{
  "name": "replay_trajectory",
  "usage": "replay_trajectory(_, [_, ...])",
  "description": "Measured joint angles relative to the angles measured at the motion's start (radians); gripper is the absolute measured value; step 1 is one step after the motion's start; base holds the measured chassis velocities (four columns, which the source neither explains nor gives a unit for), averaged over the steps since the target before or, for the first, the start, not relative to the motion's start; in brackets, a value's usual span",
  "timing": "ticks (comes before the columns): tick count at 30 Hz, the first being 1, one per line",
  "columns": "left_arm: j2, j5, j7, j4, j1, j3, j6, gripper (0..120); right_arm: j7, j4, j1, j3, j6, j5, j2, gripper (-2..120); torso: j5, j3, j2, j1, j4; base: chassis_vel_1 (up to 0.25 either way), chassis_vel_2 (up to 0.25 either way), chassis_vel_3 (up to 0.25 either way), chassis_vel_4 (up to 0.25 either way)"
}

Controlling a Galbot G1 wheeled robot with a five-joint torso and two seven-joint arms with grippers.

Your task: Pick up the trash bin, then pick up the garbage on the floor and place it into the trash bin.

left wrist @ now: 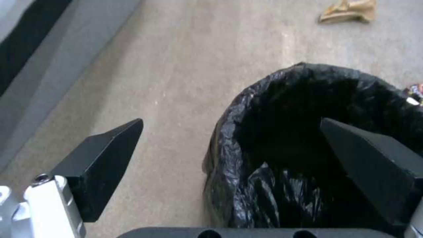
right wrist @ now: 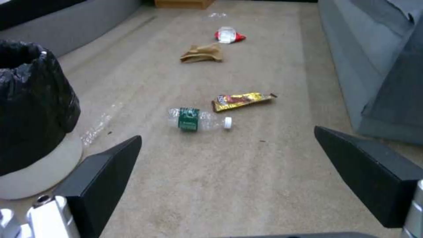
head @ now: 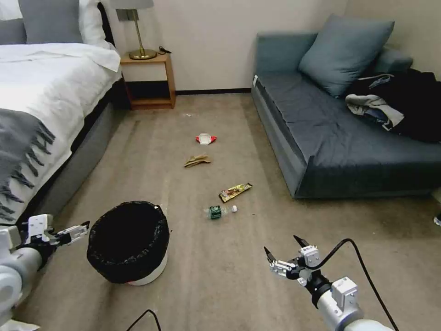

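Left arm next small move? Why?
Probably ease the left gripper forward and down so its fingers straddle the bin rim, then close. It is open, with one finger outside the rim and one over the bag, and nothing gripped. The bin sits on the floor; the right gripper hangs open short of the bottle.

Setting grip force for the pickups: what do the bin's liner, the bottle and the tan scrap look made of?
The trash bin liner: thin glossy black plastic film, crinkled. Bottle: clear thin plastic, see-through, with a green label and white cap. Tan scrap: matte, creased, probably paper.
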Motion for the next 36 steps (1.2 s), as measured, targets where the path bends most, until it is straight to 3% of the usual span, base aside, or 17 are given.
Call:
replay_trajectory(6, [0.032, -0.025, -0.012, 0.032, -0.033, 0.028, 0.014, 100, -0.002, 0.003, -0.007, 0.000, 0.003, -0.006, 0.000, 100, 0.0001, 0.000, 0.000, 0.000, 0.0001, 0.000, 0.000, 0.000, 0.000])
replay_trajectory(14, [0.086, -0.080, -0.043, 0.124, -0.141, 0.123, 0.050, 100, -0.002, -0.007, -0.003, -0.001, 0.004, -0.012, 0.000, 100, 0.0000, 0.000, 0.000, 0.000, 0.0000, 0.000, 0.000, 0.000, 0.000])
replay_trajectory(26, [0.103, -0.107, -0.035, 0.241, -0.214, 0.192, 0.054, 100, 0.000, -0.047, 0.021, -0.003, 0.001, -0.010, -0.004, 100, 0.0001, 0.000, 0.000, 0.000, 0.0001, 0.000, 0.000, 0.000, 0.000])
replay_trajectory(36, [0.106, -0.126, -0.021, 0.297, -0.275, 0.227, 0.053, 100, 0.000, -0.074, 0.041, -0.008, -0.002, -0.008, 0.002, 100, 0.0001, 0.000, 0.000, 0.000, 0.0001, 0.000, 0.000, 0.000, 0.000])
